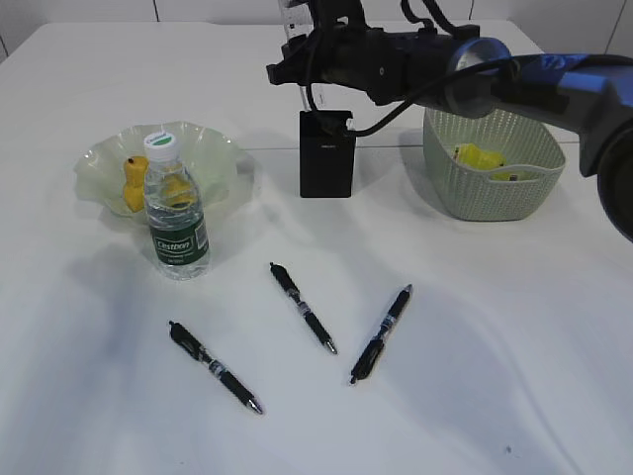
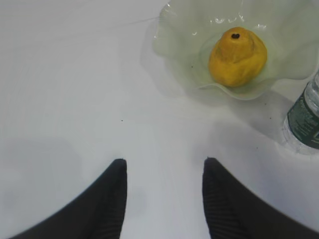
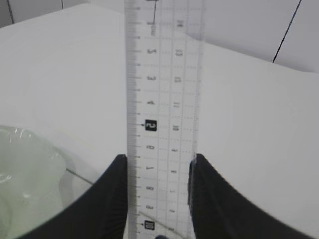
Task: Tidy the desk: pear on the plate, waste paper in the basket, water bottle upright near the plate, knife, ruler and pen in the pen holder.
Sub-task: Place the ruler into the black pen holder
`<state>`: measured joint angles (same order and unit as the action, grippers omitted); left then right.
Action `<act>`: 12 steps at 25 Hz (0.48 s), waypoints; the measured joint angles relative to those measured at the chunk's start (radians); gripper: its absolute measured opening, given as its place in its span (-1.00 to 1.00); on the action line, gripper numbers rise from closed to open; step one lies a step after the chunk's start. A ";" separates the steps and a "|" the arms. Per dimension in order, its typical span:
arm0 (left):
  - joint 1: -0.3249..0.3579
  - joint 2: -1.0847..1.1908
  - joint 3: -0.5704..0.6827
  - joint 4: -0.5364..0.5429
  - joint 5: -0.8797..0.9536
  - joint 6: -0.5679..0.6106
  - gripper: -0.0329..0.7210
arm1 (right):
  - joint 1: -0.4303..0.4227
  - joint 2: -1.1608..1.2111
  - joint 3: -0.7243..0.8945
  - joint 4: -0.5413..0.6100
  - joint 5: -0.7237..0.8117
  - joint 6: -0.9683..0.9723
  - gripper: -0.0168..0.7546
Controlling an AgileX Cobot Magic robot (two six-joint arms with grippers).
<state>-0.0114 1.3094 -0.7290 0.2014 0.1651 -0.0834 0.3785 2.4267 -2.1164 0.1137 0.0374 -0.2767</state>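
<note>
Ruler [image 3: 164, 124] stood clamped edge to edge in the right gripper [image 3: 158, 199], long axis upright, both black fingers pressed on its clear sides. In the exterior view the right gripper [image 1: 297, 67] hung over the pen holder [image 1: 327, 153], ruler [image 1: 294, 40] faint above it, lower end seemingly just over the holder's open mouth; whether it had entered could not be told. Coming move looked like a straight lowering, so ruler-to-mouth alignment was what counted. Right arm clearly the nearer to the holder.

Left gripper [image 2: 164, 199] hung parted and empty over bare counter [image 2: 75, 99], just short of the plate [image 2: 172, 45].

Containers: plate held the pear [image 2: 238, 56], stem end up; the water bottle [image 1: 176, 213] stood upright right beside it, cap on. Basket [image 1: 493, 163] held the waste paper [image 1: 478, 155]. Nothing made out inside the pen holder.

Three pens [image 1: 303, 307] lay flat on the counter in front, well apart from the holder. No knife seen.
</note>
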 joint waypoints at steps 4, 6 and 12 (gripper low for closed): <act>0.000 0.000 0.000 0.000 -0.016 0.000 0.00 | -0.006 0.025 0.000 0.002 -0.096 0.000 -0.25; 0.000 0.000 0.000 0.000 -0.018 0.000 0.00 | -0.009 0.038 0.000 0.002 -0.111 0.000 -0.25; 0.000 0.000 0.000 0.000 -0.020 0.000 -0.01 | -0.022 0.056 0.000 0.002 -0.117 0.000 -0.25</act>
<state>-0.0114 1.3094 -0.7290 0.2014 0.1456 -0.0834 0.3563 2.4831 -2.1164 0.1160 -0.0794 -0.2767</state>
